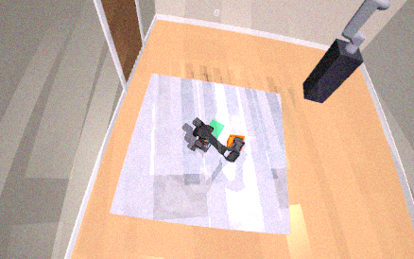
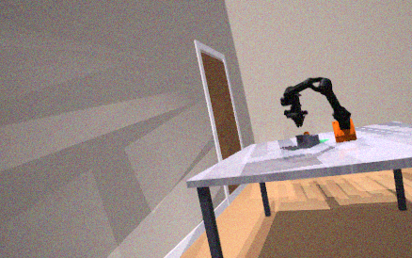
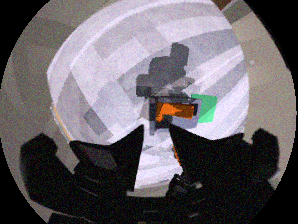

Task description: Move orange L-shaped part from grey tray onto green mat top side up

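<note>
The orange L-shaped part (image 2: 306,133) (image 3: 175,109) is in the pocket of the grey tray (image 2: 309,141) (image 3: 190,122). It sits tilted: some orange stands above the tray's top in the exterior view, and dark pocket shows around the part in the wrist view. Its L-shaped end is at the left in the wrist view, the straight end toward the mat. The green mat (image 1: 216,128) (image 2: 324,141) (image 3: 207,109) lies beside the tray and is bare. My gripper (image 2: 300,125) (image 3: 156,127) is open and empty, pointing down above the tray. The right finger covers a little of the tray's near side.
The arm's orange base (image 1: 233,138) (image 2: 345,133) stands on the table (image 1: 137,189) (image 2: 263,167), to the right of the tray as the exterior view shows it. A dark arm shadow falls across the table beyond the tray in the wrist view.
</note>
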`<state>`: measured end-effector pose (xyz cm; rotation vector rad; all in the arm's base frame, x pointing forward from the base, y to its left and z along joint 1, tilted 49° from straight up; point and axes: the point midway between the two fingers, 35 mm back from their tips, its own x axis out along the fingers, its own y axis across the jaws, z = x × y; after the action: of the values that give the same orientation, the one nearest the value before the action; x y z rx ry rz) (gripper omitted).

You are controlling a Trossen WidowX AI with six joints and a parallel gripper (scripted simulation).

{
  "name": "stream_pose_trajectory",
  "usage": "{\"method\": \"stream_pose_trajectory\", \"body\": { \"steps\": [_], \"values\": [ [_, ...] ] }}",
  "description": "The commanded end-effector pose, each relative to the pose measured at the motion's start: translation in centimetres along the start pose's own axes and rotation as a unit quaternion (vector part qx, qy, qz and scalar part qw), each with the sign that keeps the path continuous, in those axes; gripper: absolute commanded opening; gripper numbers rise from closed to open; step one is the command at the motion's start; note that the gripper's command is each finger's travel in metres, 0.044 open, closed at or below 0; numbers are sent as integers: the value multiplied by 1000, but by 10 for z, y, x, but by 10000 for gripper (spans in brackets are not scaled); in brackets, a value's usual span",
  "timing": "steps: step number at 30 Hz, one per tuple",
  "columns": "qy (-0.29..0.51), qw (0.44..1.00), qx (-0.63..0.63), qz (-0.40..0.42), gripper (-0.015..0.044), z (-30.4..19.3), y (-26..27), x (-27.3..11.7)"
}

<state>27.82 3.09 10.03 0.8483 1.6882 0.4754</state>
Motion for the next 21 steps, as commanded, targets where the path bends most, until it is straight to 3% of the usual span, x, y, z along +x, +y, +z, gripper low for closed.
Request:
{"method": "stream_pose_trajectory", "body": {
  "steps": [1,19,21],
  "values": [
    [-1,1000,1,0,180,0,0,0],
    [-1,1000,1,0,180,0,0,0],
    [-1,1000,-20,0,232,0,-2,0]
  ]
}}
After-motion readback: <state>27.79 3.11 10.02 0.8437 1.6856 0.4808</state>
